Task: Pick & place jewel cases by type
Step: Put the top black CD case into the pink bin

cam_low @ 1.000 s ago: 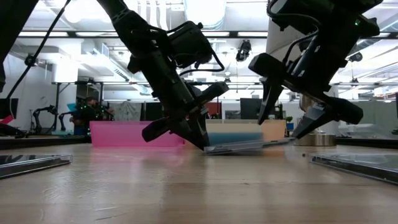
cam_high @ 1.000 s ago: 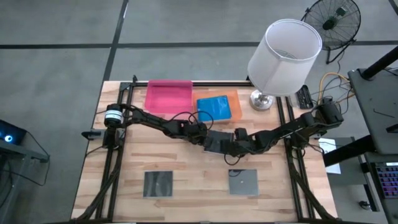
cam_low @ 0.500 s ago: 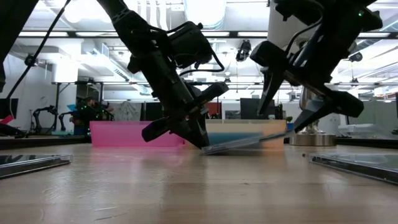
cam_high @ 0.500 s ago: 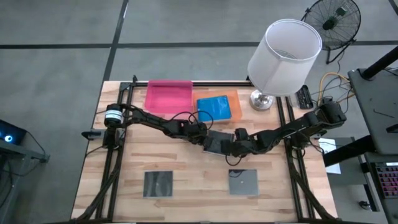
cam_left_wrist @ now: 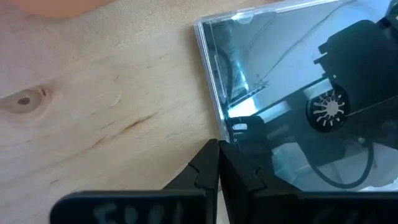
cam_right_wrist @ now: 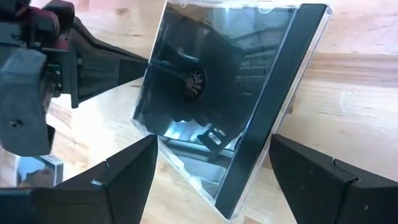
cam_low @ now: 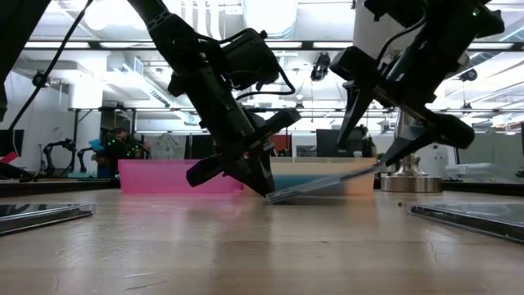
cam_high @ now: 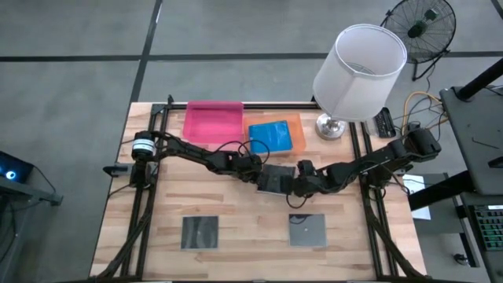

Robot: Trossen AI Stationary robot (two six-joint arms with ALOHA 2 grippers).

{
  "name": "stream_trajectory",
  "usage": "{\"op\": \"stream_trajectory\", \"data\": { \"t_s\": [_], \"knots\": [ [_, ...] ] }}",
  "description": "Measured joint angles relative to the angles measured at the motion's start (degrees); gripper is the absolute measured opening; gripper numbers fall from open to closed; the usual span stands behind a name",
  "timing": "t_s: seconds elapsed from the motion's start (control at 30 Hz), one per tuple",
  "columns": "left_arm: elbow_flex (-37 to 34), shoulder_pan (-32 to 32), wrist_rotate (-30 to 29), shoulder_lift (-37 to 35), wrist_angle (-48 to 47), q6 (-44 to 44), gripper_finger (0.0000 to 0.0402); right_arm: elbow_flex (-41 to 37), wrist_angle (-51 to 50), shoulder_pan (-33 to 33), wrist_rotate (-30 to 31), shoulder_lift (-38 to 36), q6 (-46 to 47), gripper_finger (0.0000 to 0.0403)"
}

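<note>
A dark square jewel case [cam_high: 275, 178] lies tilted at the table's middle between my two grippers. Its left edge is on the wood and its right end [cam_low: 378, 169] is raised. My left gripper [cam_high: 257, 170] is shut, with its tips down at the case's low left edge [cam_low: 270, 195]. My right gripper [cam_high: 297, 181] comes from the right and props the case's raised end up on its lower finger. Two more dark jewel cases [cam_high: 200, 232] [cam_high: 306, 229] lie flat near the table's near edge. Blue cases [cam_high: 271, 135] lie in the orange tray. My left gripper sets its shut fingertips [cam_left_wrist: 217, 155] against the case's left edge near a corner [cam_left_wrist: 225, 127], slanting down from the table's left. That edge rests on the table. My right gripper has its two fingers wide-spread and does not grip the case yet, one finger under the raised end and one above the case. The fingers slant down from the table's right. The propped end is lifted while the opposite edge stays on the wood.
A pink tray [cam_high: 212, 122] and an orange tray [cam_high: 292, 119] stand side by side at the far edge. A lamp with a white shade [cam_high: 360, 71] stands at the far right corner. Bare wood lies between the two flat cases and along the left side.
My right gripper has risen slightly, and the case's right end has come up with it. The case now tilts more steeply, and its left edge has stayed on the table at my left gripper's tips.
</note>
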Motion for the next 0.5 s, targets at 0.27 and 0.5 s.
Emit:
{"op": "stream_trajectory", "data": {
  "t_s": [0.27, 0.5],
  "knots": [
    [0.00, 0.03, 0.06, 0.00, -0.18, -0.02, 0.0000, 0.00, 0.26, 0.00, 0.04, -1.02, -0.11, 0.0297],
    [0.00, 0.14, 0.24, 0.00, -0.19, 0.00, 0.0000, 0.00, 0.64, -0.02, 0.74, -3.11, -0.30, 0.0297]
  ]
}}
